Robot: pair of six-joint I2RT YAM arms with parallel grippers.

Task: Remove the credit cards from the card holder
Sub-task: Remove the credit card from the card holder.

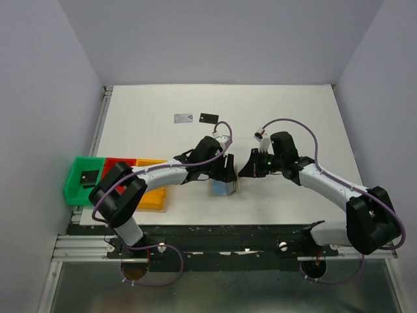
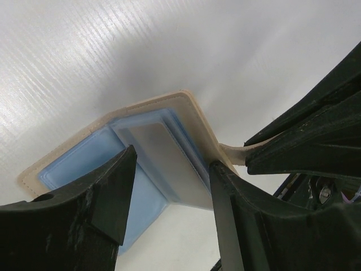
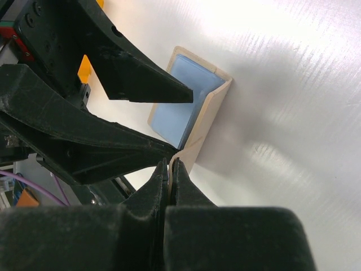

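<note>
Right gripper (image 3: 170, 169) clamps tan edge of card holder (image 3: 183, 107)

White table (image 1: 293, 117) w/ faint ribbed texture, seen close in both wrist views (image 2: 169, 45) (image 3: 293, 113). 3 plastic bins in a row at table's left edge, touching: green bin (image 1: 70, 186) outermost, red bin (image 1: 124, 161) in the middle, yellow bin (image 1: 156, 199) innermost; a bit of yellow also shows top left in right wrist view (image 3: 84, 65). Pale grey walls (image 1: 215, 39) on back, left and right sides. Alu rails (image 1: 228, 251) run along near edge, another rail (image 1: 98, 130) up left side. Metal sheet (image 1: 228, 287) below the rails.
</note>
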